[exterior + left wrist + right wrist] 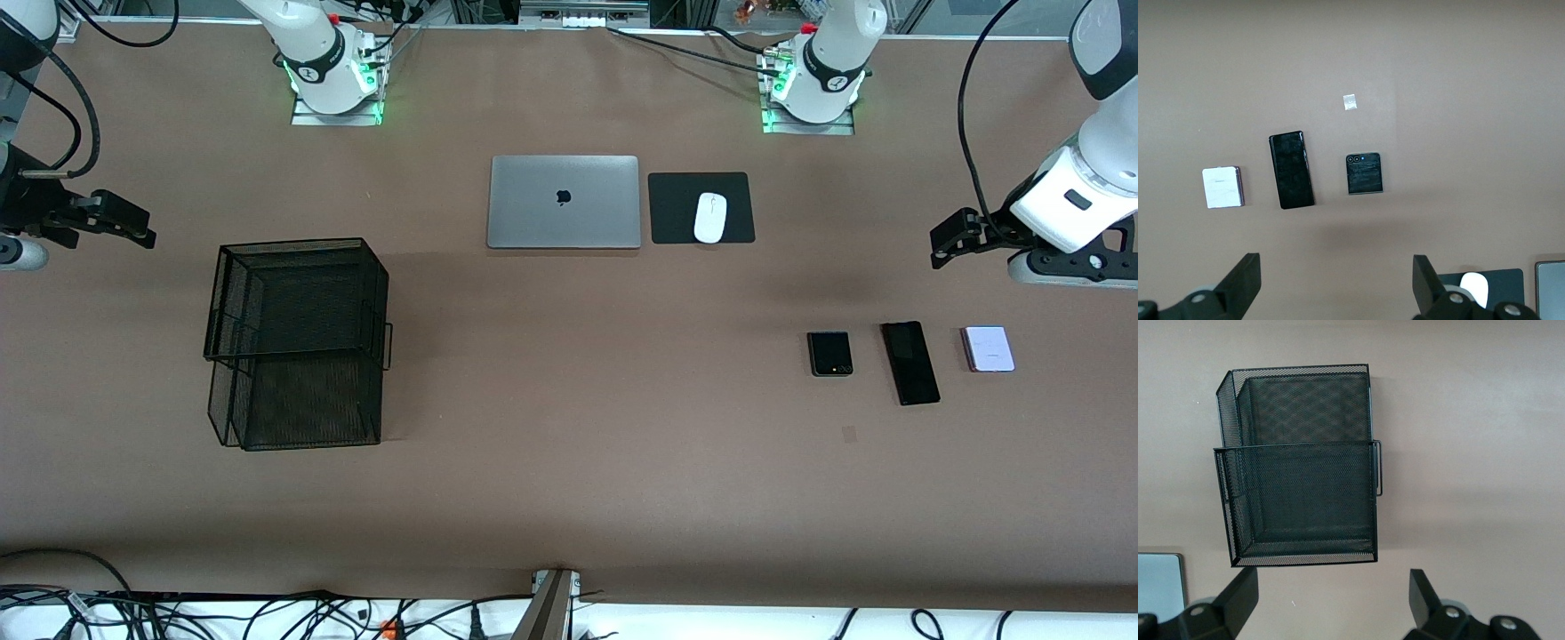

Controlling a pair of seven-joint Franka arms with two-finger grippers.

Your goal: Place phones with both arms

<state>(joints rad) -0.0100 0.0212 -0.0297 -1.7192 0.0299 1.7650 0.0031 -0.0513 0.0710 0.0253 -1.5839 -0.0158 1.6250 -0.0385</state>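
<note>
Lilac-white phone (1223, 187), black slab phone (1291, 169), folded black phone (1365, 173), side by side

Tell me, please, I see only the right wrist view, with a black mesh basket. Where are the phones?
Observer: Three phones lie in a row toward the left arm's end of the table: the black folded phone, the long black phone and the lilac-white phone.
Operator: Is the left gripper holding one?
Observer: No. The left gripper hangs open above the table, nothing between its fingers.
Operator: What lies between the basket and the phones?
Observer: A closed silver laptop and a white mouse on a black pad, farther from the front camera than the mesh basket.
</note>
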